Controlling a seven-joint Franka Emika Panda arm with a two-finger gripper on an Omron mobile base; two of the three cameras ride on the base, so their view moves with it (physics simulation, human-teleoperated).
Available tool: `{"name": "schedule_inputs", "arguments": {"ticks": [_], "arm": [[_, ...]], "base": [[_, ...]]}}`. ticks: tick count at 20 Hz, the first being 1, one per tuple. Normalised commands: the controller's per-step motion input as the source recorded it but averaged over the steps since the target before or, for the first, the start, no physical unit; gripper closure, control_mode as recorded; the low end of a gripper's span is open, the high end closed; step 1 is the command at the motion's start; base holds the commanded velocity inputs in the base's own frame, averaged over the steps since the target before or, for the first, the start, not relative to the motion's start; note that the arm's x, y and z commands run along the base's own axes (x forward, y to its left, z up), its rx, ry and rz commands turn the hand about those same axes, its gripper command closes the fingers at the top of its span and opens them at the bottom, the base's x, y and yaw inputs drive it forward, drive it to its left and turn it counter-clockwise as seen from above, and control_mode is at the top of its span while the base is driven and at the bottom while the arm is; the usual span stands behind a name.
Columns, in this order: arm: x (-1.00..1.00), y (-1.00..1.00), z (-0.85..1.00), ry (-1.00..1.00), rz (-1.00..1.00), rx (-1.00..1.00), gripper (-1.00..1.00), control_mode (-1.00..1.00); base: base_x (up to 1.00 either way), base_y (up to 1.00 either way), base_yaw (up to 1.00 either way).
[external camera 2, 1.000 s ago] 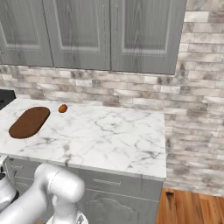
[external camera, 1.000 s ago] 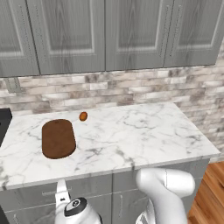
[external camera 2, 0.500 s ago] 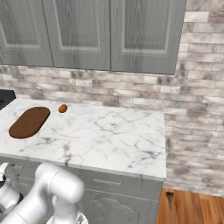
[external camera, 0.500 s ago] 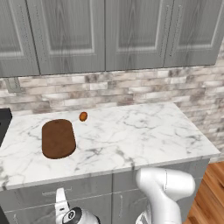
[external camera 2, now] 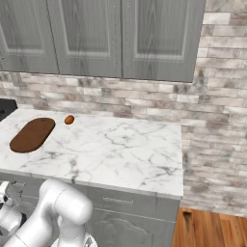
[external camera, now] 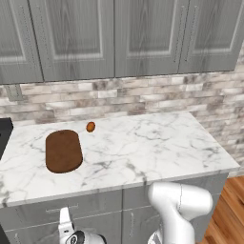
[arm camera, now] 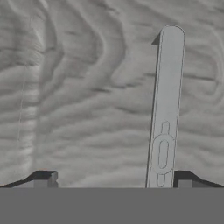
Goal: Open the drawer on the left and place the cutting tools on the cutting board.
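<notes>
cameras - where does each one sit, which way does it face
Left base view: behind the arm to its left, looking forward and down at the counter; white arm at lower right.
Right base view: behind to its right, same counter; arm at lower left.
Hand view: on the hand, close to the drawer front and its handle; the open gripper at the bottom.
Both base views share the cutting board and a small orange-brown object.

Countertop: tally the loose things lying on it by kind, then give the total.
Cutting board: 1
Small orange-brown oval object: 1
Total: 2
</notes>
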Motion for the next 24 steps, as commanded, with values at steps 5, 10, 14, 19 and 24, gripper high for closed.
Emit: {"name": "schedule_inputs", "arguments": {"ticks": [5, 10, 14, 19, 24], "arm": [[0.08, 0.21, 0.0, -0.01, 0.0, 0.0, -1.0, -1.0], [0.18, 0.17, 0.0, -0.08, 0.0, 0.0, -1.0, -1.0], [0.08, 0.33, 0.01, -0.15, 0.0, 0.0, -1.0, -1.0], [0.0, 0.33, 0.12, -0.11, 0.0, 0.0, -1.0, -1.0], [0.01, 0.13, 0.32, 0.06, 0.0, 0.0, -1.0, -1.0]], "base": [[0.0, 0.0, 0.0], [0.0, 0.0, 0.0], [0.0, 0.0, 0.0], [0.0, 0.0, 0.0], [0.0, 0.0, 0.0]]}}
